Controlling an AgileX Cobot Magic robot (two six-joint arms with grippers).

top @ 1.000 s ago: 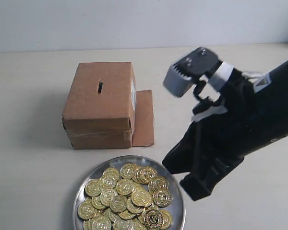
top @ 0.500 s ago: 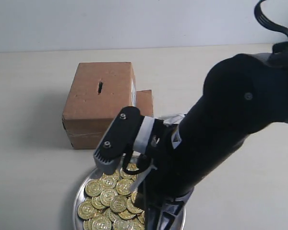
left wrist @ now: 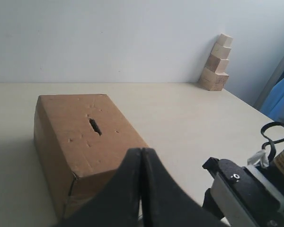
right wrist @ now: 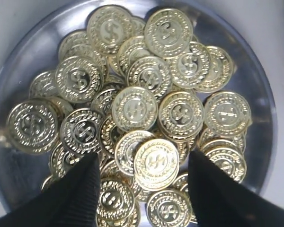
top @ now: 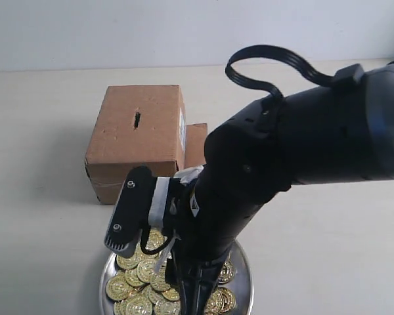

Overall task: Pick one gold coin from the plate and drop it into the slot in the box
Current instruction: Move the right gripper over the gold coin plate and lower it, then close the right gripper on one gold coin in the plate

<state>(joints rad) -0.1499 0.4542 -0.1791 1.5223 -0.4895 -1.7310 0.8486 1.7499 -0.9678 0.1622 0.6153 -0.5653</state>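
Observation:
The silver plate [right wrist: 4, 163] is heaped with several gold coins [right wrist: 134, 108]. My right gripper [right wrist: 143, 160] is open just above the heap, fingers either side of one top coin [right wrist: 156, 163], not touching it as far as I can see. From the exterior, the right arm [top: 269, 177] covers part of the plate [top: 241, 283], and its dark fingers show over the coins. The brown box [top: 138, 141] stands behind the plate, its dark slot [top: 137, 119] on top. My left gripper [left wrist: 141, 151] is shut and empty, well away from the box [left wrist: 80, 137] and slot [left wrist: 94, 126].
The loose cardboard flap [top: 196, 147] lies flat against the box's right side. A stack of wooden blocks [left wrist: 217, 64] stands at the table's far right corner. The right arm's wrist camera housing [left wrist: 241, 189] sits over the plate.
The right arm has swung from the right of the plate to directly over it and come down toward the coins. The box and plate have not moved.

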